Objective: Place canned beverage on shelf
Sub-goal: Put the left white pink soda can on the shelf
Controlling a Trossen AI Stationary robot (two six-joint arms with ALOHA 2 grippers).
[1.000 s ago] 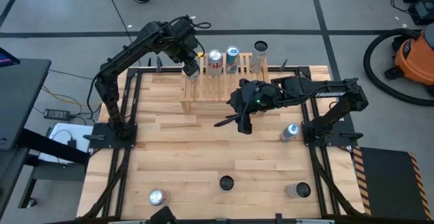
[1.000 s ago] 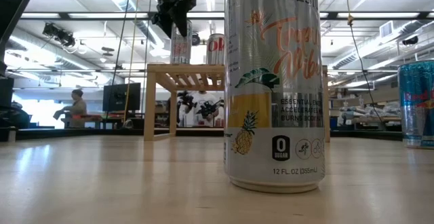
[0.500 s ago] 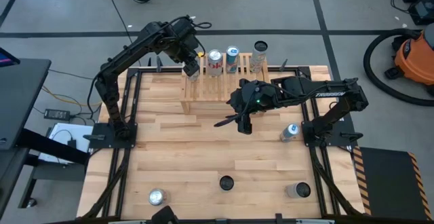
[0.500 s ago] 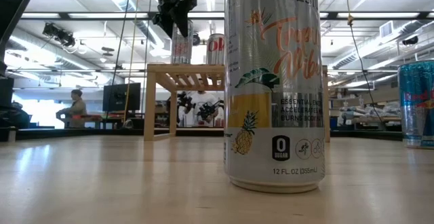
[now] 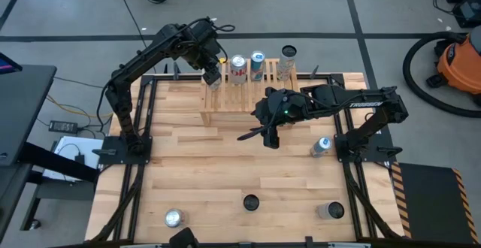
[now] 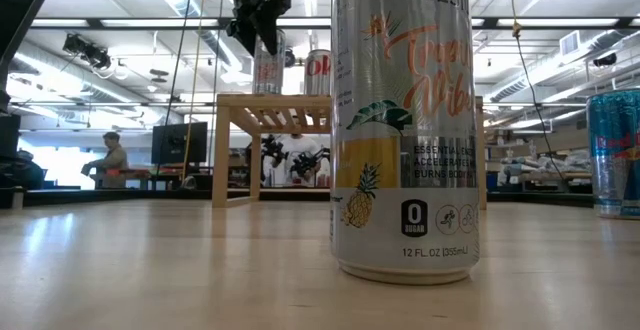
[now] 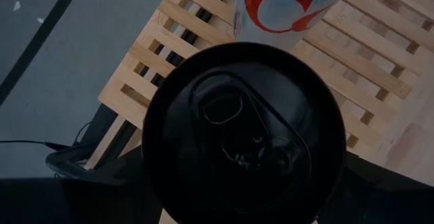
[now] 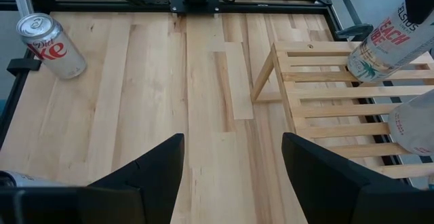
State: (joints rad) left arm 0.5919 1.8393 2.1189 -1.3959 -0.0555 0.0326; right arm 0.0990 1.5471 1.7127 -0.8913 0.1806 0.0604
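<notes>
Holding a dark can (image 7: 243, 130) at the shelf's (image 5: 248, 98) left end, the left hand (image 5: 212, 74) grips it; three cans stand there, four remain off it; the right hand (image 8: 230, 176) waits open, empty.

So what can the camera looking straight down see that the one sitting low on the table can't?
Only the overhead view shows both arms whole: the right gripper hanging open over bare table, and the far side of the table with a can beside the right arm's base. Only the low view shows the tall pineapple-print can's label close up and a person in the room behind. Both show the shelf, the cans on it, and the left gripper gripping a can there.
</notes>
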